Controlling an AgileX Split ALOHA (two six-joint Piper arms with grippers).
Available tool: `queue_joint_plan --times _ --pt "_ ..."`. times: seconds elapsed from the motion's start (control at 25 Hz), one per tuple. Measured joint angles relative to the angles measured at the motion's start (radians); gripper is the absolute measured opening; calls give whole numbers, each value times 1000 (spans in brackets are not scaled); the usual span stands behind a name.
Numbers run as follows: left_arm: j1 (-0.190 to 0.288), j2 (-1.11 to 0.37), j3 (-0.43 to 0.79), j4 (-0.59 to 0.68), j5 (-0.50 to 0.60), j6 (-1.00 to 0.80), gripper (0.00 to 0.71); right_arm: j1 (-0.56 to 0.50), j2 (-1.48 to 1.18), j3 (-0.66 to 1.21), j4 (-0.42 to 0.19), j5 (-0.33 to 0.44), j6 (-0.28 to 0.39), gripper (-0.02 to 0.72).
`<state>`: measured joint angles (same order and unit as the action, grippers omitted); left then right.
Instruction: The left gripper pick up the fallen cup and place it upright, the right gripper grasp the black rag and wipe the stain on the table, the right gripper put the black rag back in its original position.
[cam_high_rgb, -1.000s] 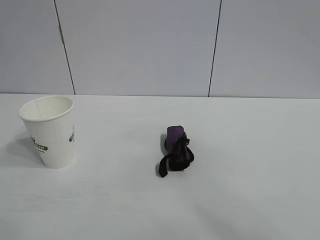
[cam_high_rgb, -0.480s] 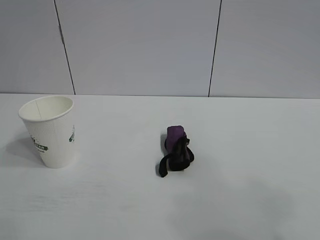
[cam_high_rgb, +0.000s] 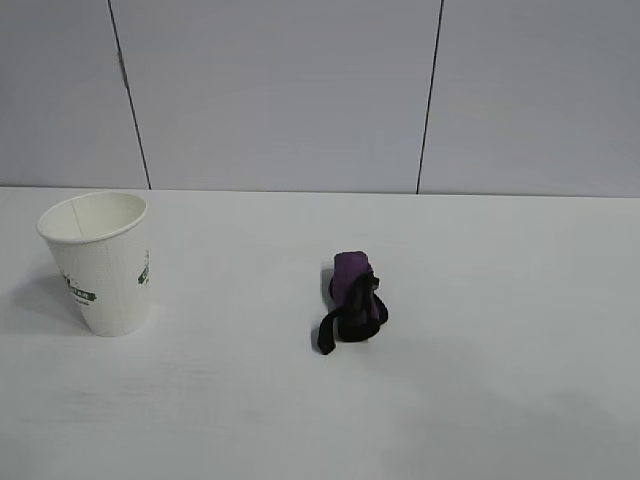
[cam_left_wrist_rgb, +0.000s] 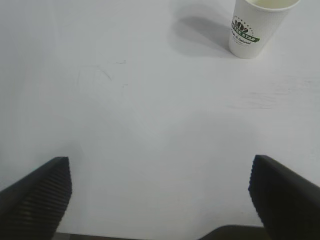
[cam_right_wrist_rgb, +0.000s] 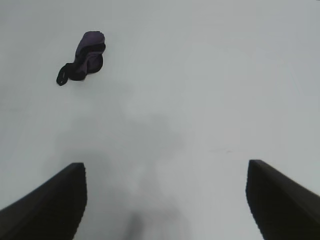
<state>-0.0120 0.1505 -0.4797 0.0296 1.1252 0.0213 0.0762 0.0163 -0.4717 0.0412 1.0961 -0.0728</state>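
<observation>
The white paper cup (cam_high_rgb: 100, 262) with green lettering stands upright at the left of the white table (cam_high_rgb: 500, 300); the left wrist view shows the cup (cam_left_wrist_rgb: 256, 26) far off. The purple rag (cam_high_rgb: 353, 300), crumpled with a black tail, lies near the table's middle and shows as the rag (cam_right_wrist_rgb: 82, 57) in the right wrist view. My left gripper (cam_left_wrist_rgb: 160, 172) is open over bare table, far from the cup. My right gripper (cam_right_wrist_rgb: 165, 175) is open, empty, well back from the rag. No stain shows on the table. Neither arm appears in the exterior view.
Grey wall panels (cam_high_rgb: 280, 90) with dark vertical seams stand behind the table's far edge. A faint shadow (cam_right_wrist_rgb: 150, 150) lies on the table between the right gripper's fingers. Bare tabletop lies right of the rag.
The rag's loose black tail has not moved. The cup has not moved. A faint shadow at the table's near right has faded.
</observation>
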Motion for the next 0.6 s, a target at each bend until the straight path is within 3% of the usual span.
queue_joint_plan --times 0.6 --pt "0 0 0 0 0 0 694 0 -1 0 -16 -8 4 601"
